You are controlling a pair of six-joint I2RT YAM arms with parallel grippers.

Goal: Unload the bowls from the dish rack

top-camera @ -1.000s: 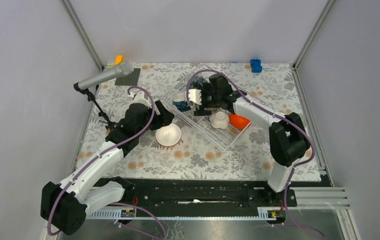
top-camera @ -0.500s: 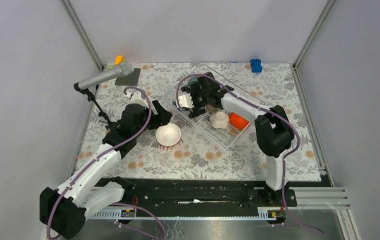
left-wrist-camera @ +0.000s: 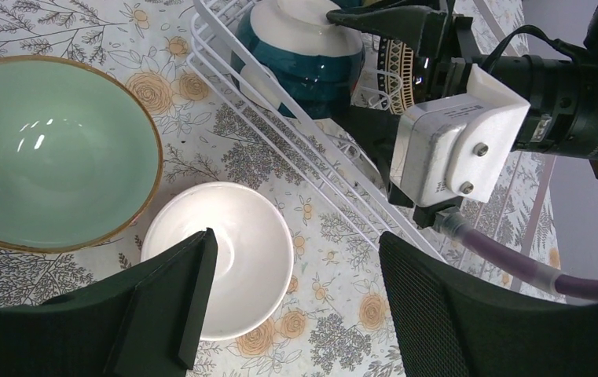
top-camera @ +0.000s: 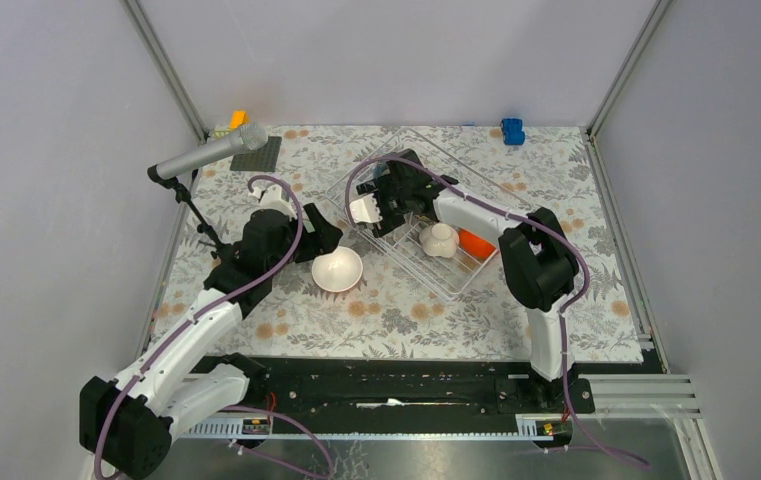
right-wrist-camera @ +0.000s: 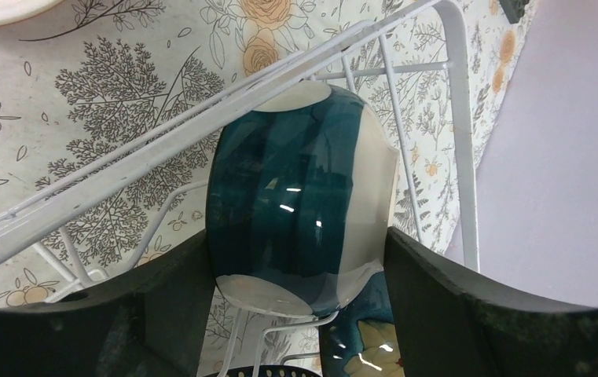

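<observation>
The dish rack (top-camera: 411, 150) stands at mid-table, with a cream bowl (top-camera: 439, 240) and an orange bowl (top-camera: 478, 243) in its near corner. My right gripper (top-camera: 368, 215) reaches into the rack's left corner. In the right wrist view its fingers (right-wrist-camera: 162, 314) press both sides of a dark teal and white bowl (right-wrist-camera: 303, 196), which leans on the rack wires (right-wrist-camera: 122, 184); the right gripper (right-wrist-camera: 299, 239) is closing on it. A patterned blue bowl (right-wrist-camera: 366, 345) lies just behind. My left gripper (left-wrist-camera: 295, 239) hangs open over a white bowl (left-wrist-camera: 240, 236) on the cloth, beside a pale green bowl (left-wrist-camera: 44, 149).
A microphone (top-camera: 211, 152) on a stand leans over the table's left edge, near a dark grey plate (top-camera: 261, 155) and small yellow blocks (top-camera: 236, 120). A blue block (top-camera: 512, 130) sits at the back right. The right arm's wrist camera (left-wrist-camera: 453, 149) is close to my left gripper.
The right arm moved a little left and down at the rack's left corner, and its jaws narrowed onto the teal bowl. The left arm barely moved.
</observation>
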